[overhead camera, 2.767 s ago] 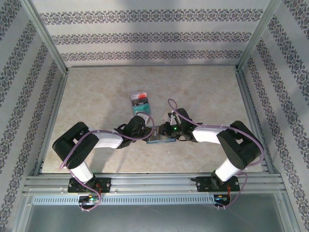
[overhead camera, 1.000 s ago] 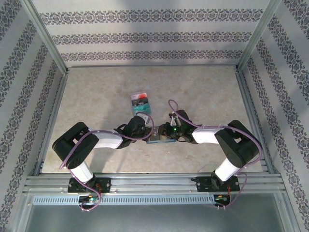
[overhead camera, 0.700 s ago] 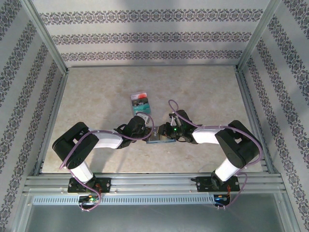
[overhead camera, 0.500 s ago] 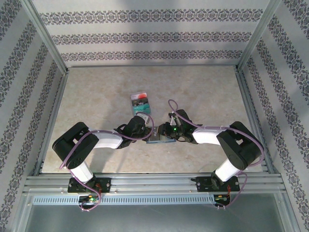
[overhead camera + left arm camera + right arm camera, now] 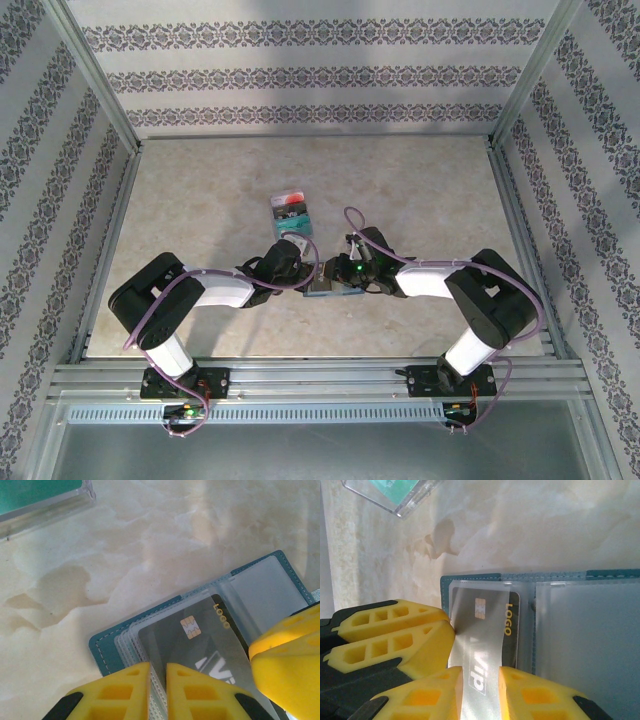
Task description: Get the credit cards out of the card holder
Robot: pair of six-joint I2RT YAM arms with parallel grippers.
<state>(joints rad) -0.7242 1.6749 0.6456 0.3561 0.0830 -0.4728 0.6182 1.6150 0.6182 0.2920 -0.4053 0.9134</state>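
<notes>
The left gripper (image 5: 158, 669) was seen with its 2 yellow fingers (image 5: 117, 692) drawn almost together. The edge of the clear sleeves of the card holder (image 5: 106, 649) was pinched in the slit between them. The right gripper (image 5: 481, 674) was set with a narrow gap between its jaws. The face of the black card (image 5: 490, 612) was seen through that gap, with the fingertips (image 5: 427, 692) lying over it. Whether they pressed on it could not be told.

The black card, marked with a gold chip, "LOGO" and "VIP", was lodged among the sleeves in the half of the holder nearer the left gripper. The other half was covered by a clear sleeve. The holder was laid open and flat on the table (image 5: 200, 190), between the 2 grippers and towards the near side.

Beyond the holder and apart from it, a teal-green card (image 5: 296, 226) in a clear casing was laid. Another black card adjoined its far side, with a red-and-white card beyond that.

The table surface was pale beige, marbled and glossy. It was broken by soft patches of light and 1 darker blotch (image 5: 65, 582). It was bounded by aluminium rails (image 5: 320, 378). It was enclosed on 3 sides by walls (image 5: 320, 76) papered in white with dark floral bands.
</notes>
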